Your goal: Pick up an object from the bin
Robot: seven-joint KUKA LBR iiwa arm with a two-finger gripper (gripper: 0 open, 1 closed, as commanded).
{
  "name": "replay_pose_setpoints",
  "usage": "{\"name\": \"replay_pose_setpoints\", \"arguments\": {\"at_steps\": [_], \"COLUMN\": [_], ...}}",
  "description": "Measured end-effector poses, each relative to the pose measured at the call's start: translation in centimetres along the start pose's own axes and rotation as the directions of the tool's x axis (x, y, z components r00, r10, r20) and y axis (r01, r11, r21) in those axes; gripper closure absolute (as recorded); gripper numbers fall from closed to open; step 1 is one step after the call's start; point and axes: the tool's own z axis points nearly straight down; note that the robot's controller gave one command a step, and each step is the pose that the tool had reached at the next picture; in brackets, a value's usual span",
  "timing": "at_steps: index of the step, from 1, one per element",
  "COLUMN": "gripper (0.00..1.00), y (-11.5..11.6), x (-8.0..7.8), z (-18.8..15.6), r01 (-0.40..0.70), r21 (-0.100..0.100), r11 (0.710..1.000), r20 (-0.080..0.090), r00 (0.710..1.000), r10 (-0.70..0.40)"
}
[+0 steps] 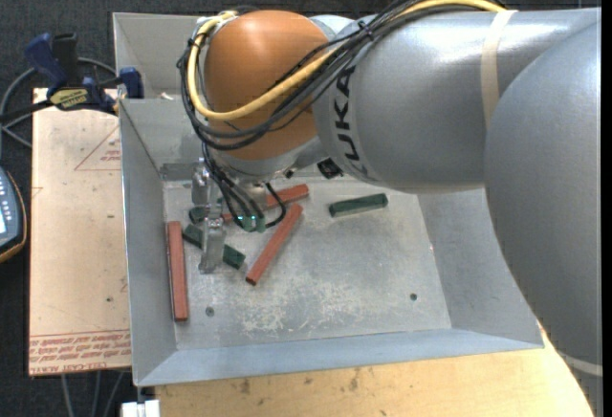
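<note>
- Small dark-green rectangular block [232,257]: on the left floor of the grey metal bin [335,310], just beside the end effector [209,251].
- End effector: low among the pieces, seemingly to pick; clenched or released, cannot tell.
- Long red-brown bar [178,272]: flat, further left.

Black lettering on the silver arm [430,99] casing, beside the orange cover [258,71], reads "UKA"; a further letter is hidden. No other marking is legible.
</note>
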Motion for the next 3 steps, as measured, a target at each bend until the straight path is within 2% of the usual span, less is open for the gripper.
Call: {"name": "replay_pose_setpoints", "arguments": {"at_steps": [1,2,3], "gripper": [0.00,0.00,1.00], "y": [-5.8,-13.7,-13.1], "x": [-0.6,-2.0,-2.0], "z": [12.8,14.6,14.5], "r01": [0.383,0.323,0.330], "r21": [0.003,0.004,0.000], "r11": [0.924,0.947,0.944], "r20": [0.003,0.006,0.009], "r00": [0.924,0.947,0.944], "r10": [-0.383,-0.323,-0.330]}}
